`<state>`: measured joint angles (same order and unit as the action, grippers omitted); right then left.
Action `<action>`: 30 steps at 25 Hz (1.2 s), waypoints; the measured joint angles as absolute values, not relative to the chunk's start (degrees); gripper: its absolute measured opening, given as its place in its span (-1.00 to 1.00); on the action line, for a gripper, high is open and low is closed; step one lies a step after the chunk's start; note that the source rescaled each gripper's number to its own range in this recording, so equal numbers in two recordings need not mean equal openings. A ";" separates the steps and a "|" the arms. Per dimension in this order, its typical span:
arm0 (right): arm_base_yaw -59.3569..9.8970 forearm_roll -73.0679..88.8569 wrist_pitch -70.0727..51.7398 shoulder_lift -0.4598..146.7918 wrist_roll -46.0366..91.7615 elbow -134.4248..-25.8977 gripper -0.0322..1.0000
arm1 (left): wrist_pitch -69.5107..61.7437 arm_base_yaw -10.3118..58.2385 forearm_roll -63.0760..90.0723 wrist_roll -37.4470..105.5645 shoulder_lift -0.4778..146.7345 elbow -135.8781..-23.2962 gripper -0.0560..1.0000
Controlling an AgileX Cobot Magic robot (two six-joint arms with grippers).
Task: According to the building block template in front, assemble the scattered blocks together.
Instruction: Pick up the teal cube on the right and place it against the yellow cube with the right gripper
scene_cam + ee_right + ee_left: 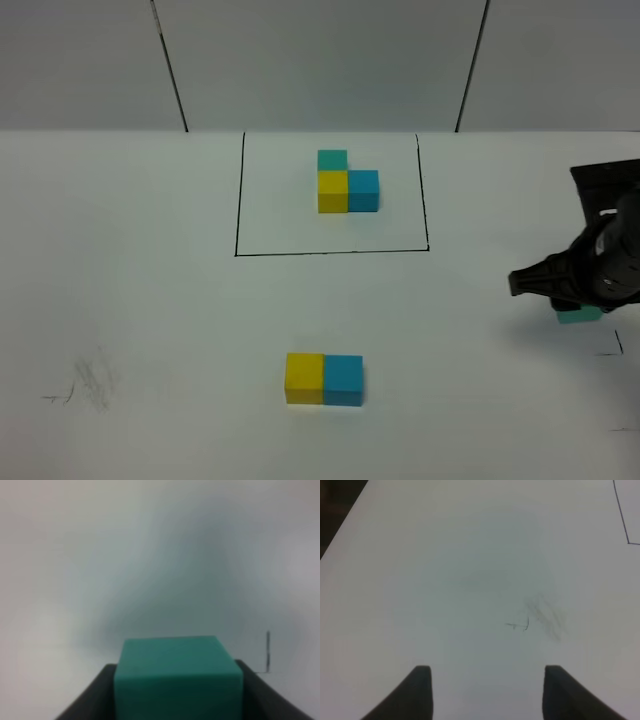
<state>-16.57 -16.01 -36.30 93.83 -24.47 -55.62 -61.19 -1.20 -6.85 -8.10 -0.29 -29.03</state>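
Two touch side by side, yellow cube (304, 377) and blue cube (343, 380); my right claw (176, 671) clamps the teal-green cube (177, 685); left claw (487, 674) widely parted, holding nothing.

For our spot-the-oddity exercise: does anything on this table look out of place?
The teal-green cube sits far right, gripped by the right gripper, apart from the joined yellow cube and blue cube. A grey smudge marks the table on its left side.

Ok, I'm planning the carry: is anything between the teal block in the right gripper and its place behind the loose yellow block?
Nothing visible. Only bare table lies between the teal block, clamped in the right gripper, and the spot on the far side of the yellow block; the blue block sits just beside that path.
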 joint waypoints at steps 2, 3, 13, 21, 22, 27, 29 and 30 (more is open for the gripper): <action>-20.26 -15.80 -39.98 93.75 -26.52 -58.78 -0.45 | -61.19 -1.20 -6.85 -8.10 -0.29 -29.03 -0.69; -22.23 -15.78 -42.14 94.07 -27.03 -60.83 -0.45 | -61.19 -1.20 -6.85 -8.10 -0.29 -29.03 -0.69; -38.06 -14.14 -49.54 106.26 -30.30 -83.71 -0.45 | -61.19 -1.20 -6.85 -8.10 -0.29 -28.96 -0.69; -43.43 -11.32 -57.72 120.22 -39.54 -100.24 -0.45 | -61.19 -1.20 -6.85 -8.10 -0.29 -28.96 -0.69; -44.08 -11.32 -57.74 121.23 -39.82 -101.52 -0.45 | -61.19 -1.20 -6.85 -8.10 -0.29 -28.96 -0.69; -45.38 -10.01 -58.21 125.34 -43.71 -103.76 -0.45 | -61.19 -1.20 -6.85 -8.09 -0.29 -28.96 -0.69; -45.38 -9.42 -58.82 126.13 -46.62 -103.89 -0.45 | -61.19 -1.20 -6.85 -8.09 -0.29 -28.96 -0.69; -45.38 -9.29 -59.08 126.42 -48.44 -103.89 -0.45 | -61.19 -1.20 -6.85 -8.04 -0.29 -28.96 -0.69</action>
